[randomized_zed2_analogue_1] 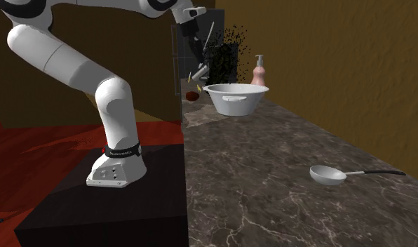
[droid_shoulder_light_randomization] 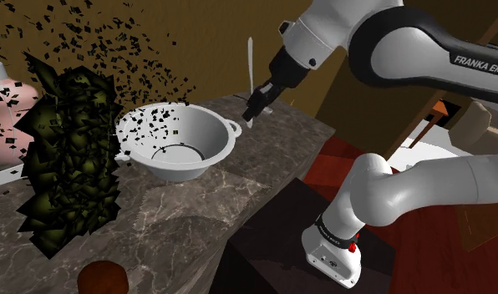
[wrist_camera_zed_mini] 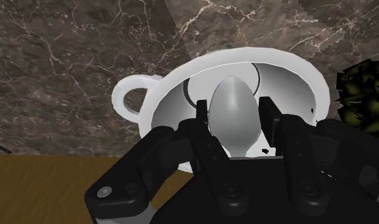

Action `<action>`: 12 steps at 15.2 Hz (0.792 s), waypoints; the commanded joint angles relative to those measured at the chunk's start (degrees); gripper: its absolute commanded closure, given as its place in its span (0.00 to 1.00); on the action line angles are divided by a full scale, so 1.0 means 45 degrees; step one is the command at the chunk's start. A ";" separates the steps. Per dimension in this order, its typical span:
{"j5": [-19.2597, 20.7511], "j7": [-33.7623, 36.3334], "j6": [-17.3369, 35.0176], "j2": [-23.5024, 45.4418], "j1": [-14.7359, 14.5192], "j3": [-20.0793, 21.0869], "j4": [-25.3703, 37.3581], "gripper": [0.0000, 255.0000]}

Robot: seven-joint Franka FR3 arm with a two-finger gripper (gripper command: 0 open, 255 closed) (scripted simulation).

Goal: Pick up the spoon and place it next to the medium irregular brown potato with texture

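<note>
While the claw (droid_shoulder_light_randomization: pixel 256 108) grips one spoon (droid_shoulder_light_randomization: pixel 250 65), one bowl (droid_shoulder_light_randomization: pixel 199 125) stands near

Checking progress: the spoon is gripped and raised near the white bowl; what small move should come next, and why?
Probably carry it, raised, toward the potato at the shoulder view's lower left. The gripper is shut on the spoon, with the bowl below, and the potato lies on the counter past that bowl, so lowering now would miss it.
</note>
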State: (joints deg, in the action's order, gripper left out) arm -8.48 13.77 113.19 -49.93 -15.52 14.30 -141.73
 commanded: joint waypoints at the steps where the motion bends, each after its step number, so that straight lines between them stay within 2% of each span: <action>1: 0.0055 -0.0014 -0.0339 0.0081 0.0040 -0.0060 0.0416 1.00; 8: 0.0196 -0.0013 -0.1326 0.0391 0.0146 -0.0186 0.1713 1.00; 12: -0.0072 0.1132 -0.0911 0.1424 0.0123 0.1060 0.2446 1.00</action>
State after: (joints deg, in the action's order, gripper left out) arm -8.45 17.33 108.94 -44.57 -14.88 17.54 -131.78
